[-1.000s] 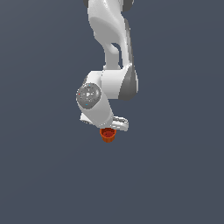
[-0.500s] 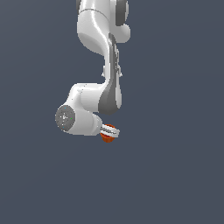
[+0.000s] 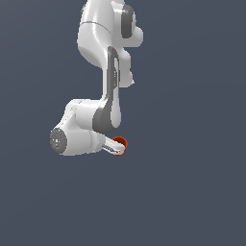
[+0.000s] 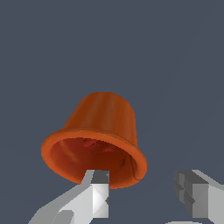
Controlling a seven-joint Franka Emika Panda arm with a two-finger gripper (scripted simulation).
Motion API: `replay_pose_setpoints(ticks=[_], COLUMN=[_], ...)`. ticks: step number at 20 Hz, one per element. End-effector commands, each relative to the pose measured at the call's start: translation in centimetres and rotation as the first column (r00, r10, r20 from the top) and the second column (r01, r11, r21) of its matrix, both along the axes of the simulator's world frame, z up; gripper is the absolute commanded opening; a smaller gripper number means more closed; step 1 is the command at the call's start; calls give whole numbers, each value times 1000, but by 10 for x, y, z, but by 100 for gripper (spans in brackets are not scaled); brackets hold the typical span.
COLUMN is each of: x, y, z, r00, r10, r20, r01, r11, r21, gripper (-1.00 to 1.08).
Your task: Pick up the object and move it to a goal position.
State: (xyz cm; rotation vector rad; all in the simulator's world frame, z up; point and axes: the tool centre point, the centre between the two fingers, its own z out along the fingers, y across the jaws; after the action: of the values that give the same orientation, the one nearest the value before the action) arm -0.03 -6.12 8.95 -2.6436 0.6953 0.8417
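The object is a small orange-red cup [image 3: 122, 141] with a darker red inside, resting unheld on the grey surface near my fingertips. My gripper [image 3: 119, 147] points toward the exterior view's right and is open. In the wrist view the cup [image 4: 103, 120] lies tilted with its flared rim toward the camera and its base away. One finger [image 4: 99, 192] overlaps the rim. The other finger [image 4: 196, 192] stands beyond the rim's side. My gripper [image 4: 146, 192] is not gripping the cup.
The white arm [image 3: 108, 62] comes down from the top of the exterior view to the wrist [image 3: 77, 134]. A plain dark grey background surrounds everything; no table edge or other object shows.
The wrist has swung toward the exterior view's left and the hand has tilted over sideways. The cup has stayed at nearly the same spot.
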Motion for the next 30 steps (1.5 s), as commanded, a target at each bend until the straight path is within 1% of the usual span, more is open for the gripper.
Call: replay_pose_setpoints(ticks=[1,4,9,18,24,25,30], x=[-1,-1,-2,-14,-16,-16,-16], y=[-1,-2,-2,8,10,10,10], z=[-1,-2,-3,-20,-25,-25,-25], r00=[1000,1000,1000,1000,1000,1000,1000], r10=[-9,-14,-13,-14,-15,-15,-15], r20=[-15,-23,-21,-23,-23,-23,-23], r01=[10,15,14,15,15,15,15], r11=[1000,1000,1000,1000,1000,1000,1000], r21=[11,16,14,15,16,16,16], gripper=[28,28,28,28,28,-100,-100])
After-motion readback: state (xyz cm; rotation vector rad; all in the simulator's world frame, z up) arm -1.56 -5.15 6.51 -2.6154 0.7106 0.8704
